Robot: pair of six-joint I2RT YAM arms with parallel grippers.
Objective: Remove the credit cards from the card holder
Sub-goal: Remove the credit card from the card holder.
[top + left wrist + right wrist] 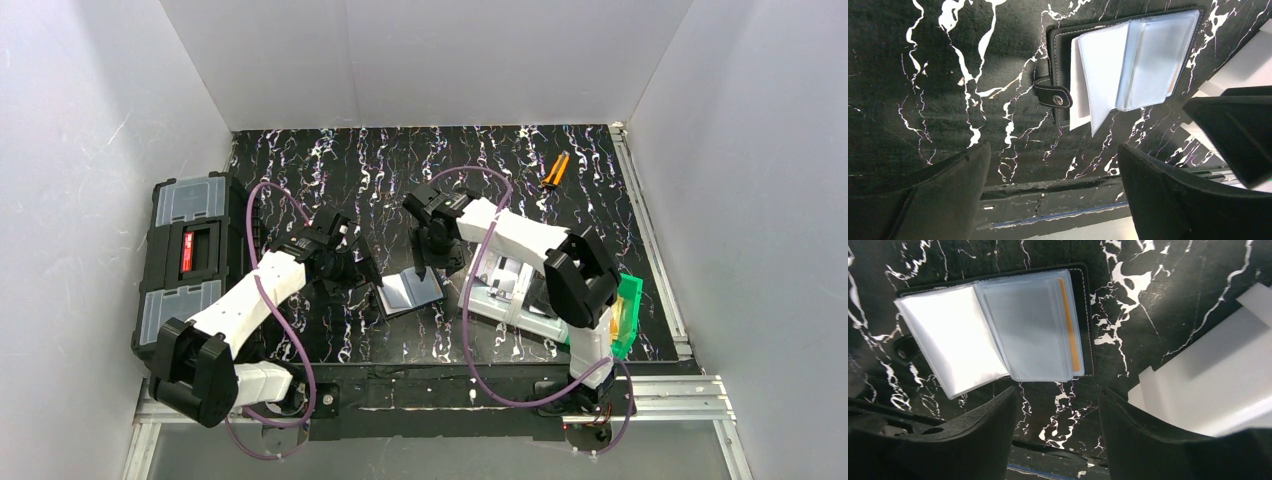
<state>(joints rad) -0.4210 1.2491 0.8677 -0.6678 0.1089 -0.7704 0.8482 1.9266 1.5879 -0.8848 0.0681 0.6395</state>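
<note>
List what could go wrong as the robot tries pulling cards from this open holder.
The card holder lies loose on the table, held by neither the left pincer nor the right pincer; tugging a card could drag it along. Only a thin edge of the orange card shows among stacked clear sleeves, so a pincer might pinch a sleeve instead.

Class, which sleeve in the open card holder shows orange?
The flat stack away from the snap tab, holding the orange card; the lifted sleeve looks white.
</note>
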